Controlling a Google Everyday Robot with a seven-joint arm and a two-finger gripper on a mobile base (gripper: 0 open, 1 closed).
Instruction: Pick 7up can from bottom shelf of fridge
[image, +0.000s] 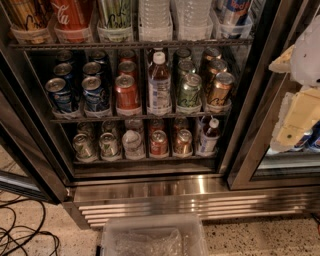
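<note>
Approach stage: gripper hangs right of the fridge, wide open. Next move needs a low-left reach to the 7up can on the bottom shelf.

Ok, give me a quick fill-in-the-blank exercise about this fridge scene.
1. The 7up can stands at the ____ end of the bottom shelf.
2. The gripper hangs outside the fridge, on its ____ side.
3. The rack above holds ____ cans at its left end.
Missing: left, right, blue.
</note>
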